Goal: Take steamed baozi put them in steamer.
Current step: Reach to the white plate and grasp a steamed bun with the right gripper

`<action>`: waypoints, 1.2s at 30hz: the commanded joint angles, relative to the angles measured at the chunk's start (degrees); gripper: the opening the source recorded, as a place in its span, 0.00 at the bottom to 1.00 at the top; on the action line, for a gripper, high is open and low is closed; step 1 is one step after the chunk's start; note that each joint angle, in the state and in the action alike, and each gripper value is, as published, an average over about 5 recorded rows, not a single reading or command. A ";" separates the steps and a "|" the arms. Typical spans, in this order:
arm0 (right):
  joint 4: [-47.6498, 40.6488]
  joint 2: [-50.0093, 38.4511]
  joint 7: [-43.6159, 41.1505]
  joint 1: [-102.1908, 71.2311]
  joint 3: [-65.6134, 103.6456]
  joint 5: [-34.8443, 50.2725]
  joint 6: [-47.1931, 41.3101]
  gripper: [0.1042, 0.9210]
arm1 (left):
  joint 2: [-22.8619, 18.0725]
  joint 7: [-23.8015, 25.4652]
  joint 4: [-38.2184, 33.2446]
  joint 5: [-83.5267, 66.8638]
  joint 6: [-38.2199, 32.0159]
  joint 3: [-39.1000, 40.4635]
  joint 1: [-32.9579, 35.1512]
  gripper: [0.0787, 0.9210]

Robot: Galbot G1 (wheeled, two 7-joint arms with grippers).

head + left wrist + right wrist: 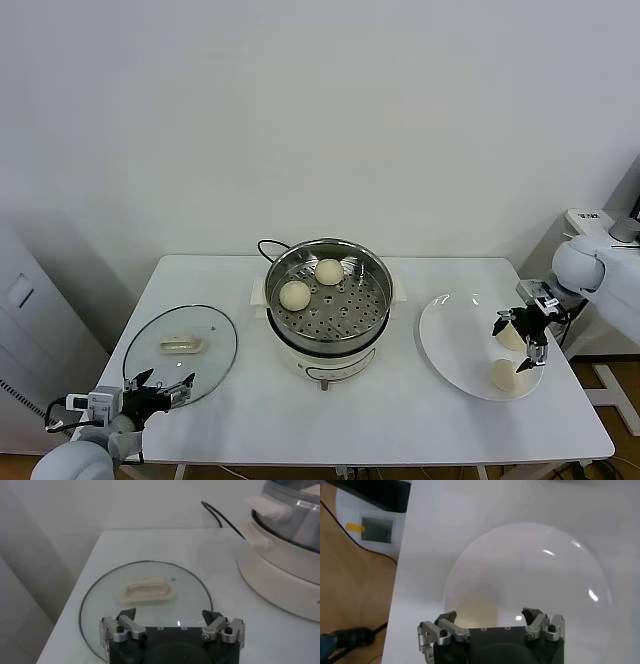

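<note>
- The tabletop (400, 420) is white; all items are carried on it.
- The steamer (327, 302) is placed at the centre, on a white cooker base. Two baozi are seen inside on the perforated floor: one toward the left (295, 295), one toward the back (329, 271).
- A glass lid (182, 350) is laid flat to the robot's left of the steamer, apart from it.
- A white plate (450, 340) is set to the robot's right. Two baozi remain on it: one (508, 336) partly hidden behind the claw, one (504, 375) nearer the front rim.
- The right claw (520, 343) is held above the plate at these two buns, jaws spread, nothing gripped.
- The left claw (160, 391) is parked at the lid's near edge, jaws spread, empty.
- Handling judgement: the buns are judged light, soft and easily dented. Hold is best taken across the widest part, with gentle closure.
</note>
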 commanded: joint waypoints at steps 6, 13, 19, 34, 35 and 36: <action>-2.80 0.81 0.52 -10.48 9.73 -8.55 2.35 0.88 | -0.10 0.00 0.00 0.00 0.05 0.13 0.08 0.88; -4.80 2.48 1.42 -13.13 12.39 -11.27 3.33 0.88 | -0.12 -0.01 0.03 0.01 0.06 0.15 0.14 0.88; -6.46 4.21 1.89 -13.51 12.92 -11.73 3.43 0.88 | -0.21 -0.01 0.08 0.05 0.08 0.34 0.12 0.88; -7.35 5.70 -0.76 -13.56 12.77 -8.22 2.50 0.62 | -0.12 -0.02 0.05 0.05 0.03 0.25 0.34 0.88; -7.16 5.54 -0.97 -13.42 12.69 -8.05 2.44 0.59 | -0.15 -0.04 0.04 0.05 0.05 0.26 0.30 0.88; -6.94 5.37 -1.13 -13.25 12.58 -7.89 2.40 0.56 | -0.18 -0.05 0.03 0.05 0.07 0.27 0.26 0.88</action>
